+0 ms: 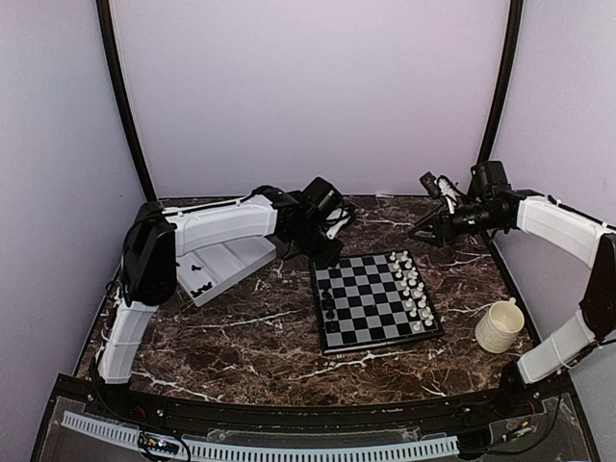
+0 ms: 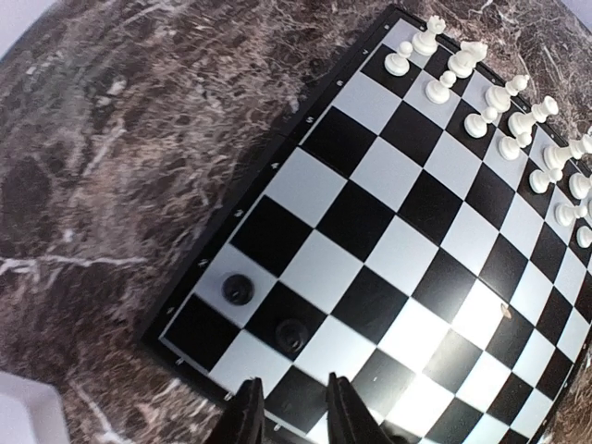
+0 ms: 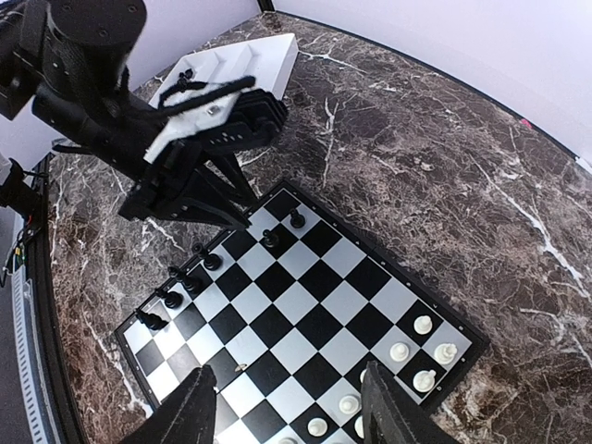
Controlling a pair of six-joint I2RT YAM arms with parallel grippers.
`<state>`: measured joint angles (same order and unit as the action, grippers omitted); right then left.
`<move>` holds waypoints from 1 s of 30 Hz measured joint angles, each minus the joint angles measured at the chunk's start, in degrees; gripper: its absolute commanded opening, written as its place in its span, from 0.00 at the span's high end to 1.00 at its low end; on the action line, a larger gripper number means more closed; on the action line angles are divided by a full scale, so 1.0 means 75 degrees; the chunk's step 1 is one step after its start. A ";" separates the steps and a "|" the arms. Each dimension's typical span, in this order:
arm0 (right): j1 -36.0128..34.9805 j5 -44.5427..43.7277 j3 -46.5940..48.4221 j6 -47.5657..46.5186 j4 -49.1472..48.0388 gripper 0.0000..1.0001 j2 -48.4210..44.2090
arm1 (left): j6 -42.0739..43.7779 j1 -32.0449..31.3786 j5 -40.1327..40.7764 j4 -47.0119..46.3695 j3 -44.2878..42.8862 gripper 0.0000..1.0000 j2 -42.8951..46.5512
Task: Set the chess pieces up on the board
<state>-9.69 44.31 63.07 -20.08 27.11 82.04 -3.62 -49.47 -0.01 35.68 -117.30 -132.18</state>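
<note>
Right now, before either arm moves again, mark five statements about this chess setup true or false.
1. The white chessmen stand along the side of the board that faces the right arm. True.
2. The mug lies on the board. False: it stands on the table, to the right of the board.
3. The right gripper holds a white piece. False: its fingers are wide apart with nothing between them.
4. Some black pieces lie in the white tray. True.
5. The left gripper hangs over the board's black-piece side. True.
</note>
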 measured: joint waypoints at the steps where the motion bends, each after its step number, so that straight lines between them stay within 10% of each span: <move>1: 0.0000 -0.0012 0.0020 -0.0026 0.0017 0.45 0.0000 | 0.0023 0.0000 0.0108 0.0143 0.0006 0.71 0.0140; 12: 0.0003 -0.1163 0.1361 -0.0210 0.0455 0.35 0.0082 | -0.0172 0.1530 0.1944 0.1040 0.2996 0.70 0.3722; 20: 0.0501 -0.0799 0.2194 0.0093 0.0796 0.29 0.1148 | 0.1052 0.3281 0.1990 0.0650 0.6321 0.50 0.5502; 30: 0.0597 -0.0099 0.2186 -0.0096 0.1180 0.31 0.0997 | 0.2413 0.4558 0.1346 0.0230 0.5639 0.67 0.4584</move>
<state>-5.21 43.57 79.46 -20.80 35.97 89.52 14.48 -15.29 10.09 37.41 -75.00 -97.80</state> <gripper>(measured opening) 0.695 0.359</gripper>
